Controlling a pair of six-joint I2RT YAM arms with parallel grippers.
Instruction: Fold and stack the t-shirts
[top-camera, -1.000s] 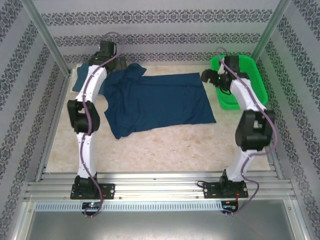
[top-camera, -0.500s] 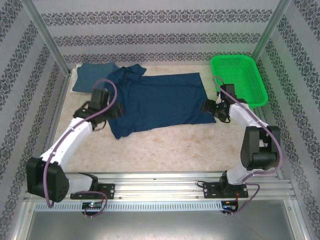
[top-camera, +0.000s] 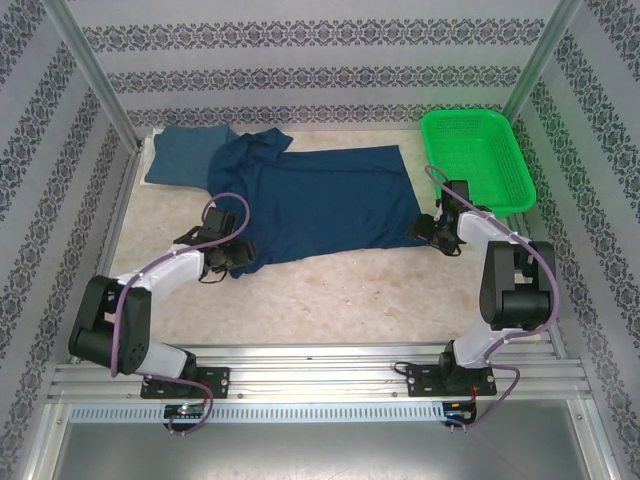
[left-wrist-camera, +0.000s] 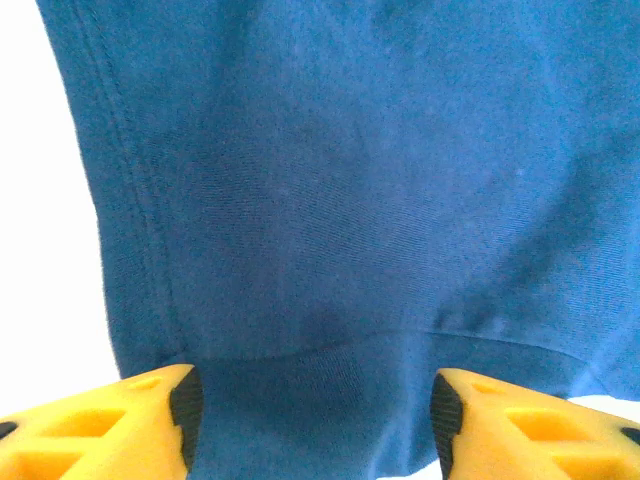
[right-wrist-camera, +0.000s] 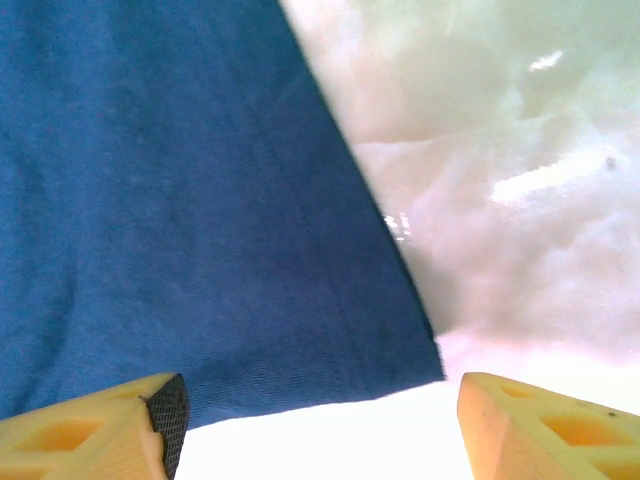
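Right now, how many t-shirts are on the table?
2. The navy t-shirt lies spread across the middle; the teal-blue t-shirt sits at the far left corner. More could hide underneath.

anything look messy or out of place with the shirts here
Yes. The navy t-shirt lies mostly flat, but its far-left end is bunched and creased, overlapping the teal t-shirt in the far-left corner. Nothing else stands out.

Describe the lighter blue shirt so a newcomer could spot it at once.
Look to the table's far left corner, across from the green basket. The lighter teal-blue shirt lies there, small and flat. It is paler and far smaller than the dark navy shirt spread mid-table, which overlaps its right edge.
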